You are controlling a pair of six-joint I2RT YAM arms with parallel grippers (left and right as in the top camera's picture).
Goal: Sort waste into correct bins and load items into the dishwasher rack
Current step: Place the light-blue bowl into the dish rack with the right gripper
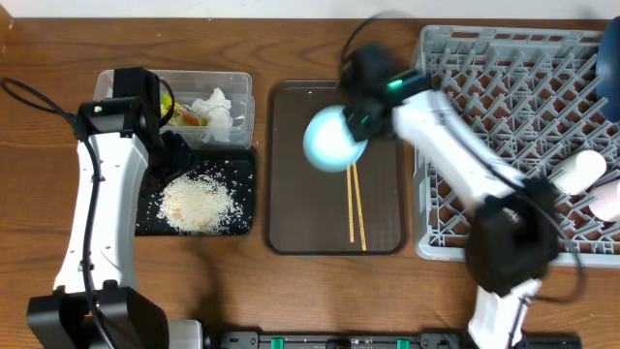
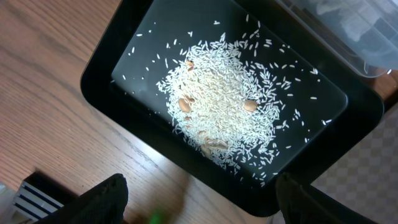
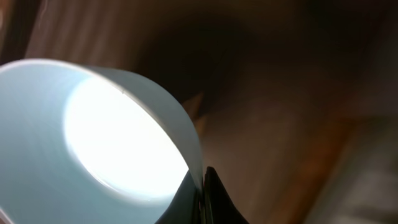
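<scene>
R gripper (image 3: 202,186) pinching light blue bowl (image 1: 332,139) rim, over brown tray (image 1: 291,194), chopsticks (image 1: 356,204) just beneath; rack (image 1: 504,87) to its right. L gripper (image 2: 200,202) spread wide above rice (image 2: 217,106) in black tray (image 2: 102,84).

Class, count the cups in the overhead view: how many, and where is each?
2. The white cup lies in the dishwasher rack near its right edge. The pinkish cup lies beside it, cut off by the frame edge. Others could sit out of frame.
</scene>
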